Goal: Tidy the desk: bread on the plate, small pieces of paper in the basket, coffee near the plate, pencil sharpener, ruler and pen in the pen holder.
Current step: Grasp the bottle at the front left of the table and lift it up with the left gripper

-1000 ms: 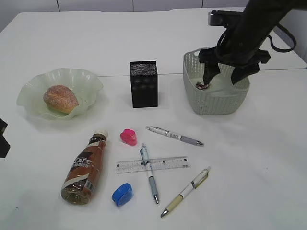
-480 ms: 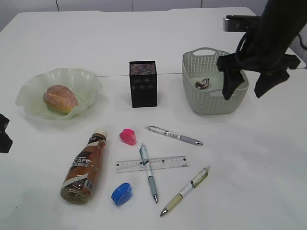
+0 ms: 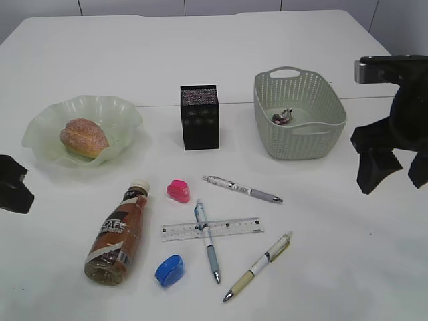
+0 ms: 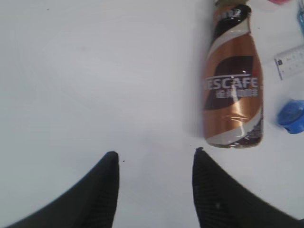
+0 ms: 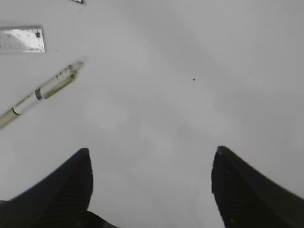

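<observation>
The left gripper [image 3: 12,192] is cut off at the exterior view's nine o'clock edge, only a dark block showing. The right gripper [image 3: 394,172] runs off the three o'clock edge. The scrap [image 3: 281,116] in the basket [image 3: 301,142] is too small to identify. In the right wrist view the ruler [image 5: 22,39] and cream pen [image 5: 40,95] are cropped at ten o'clock. In the left wrist view the coffee [image 4: 232,90] bottle's cap is cut off at one o'clock.
</observation>
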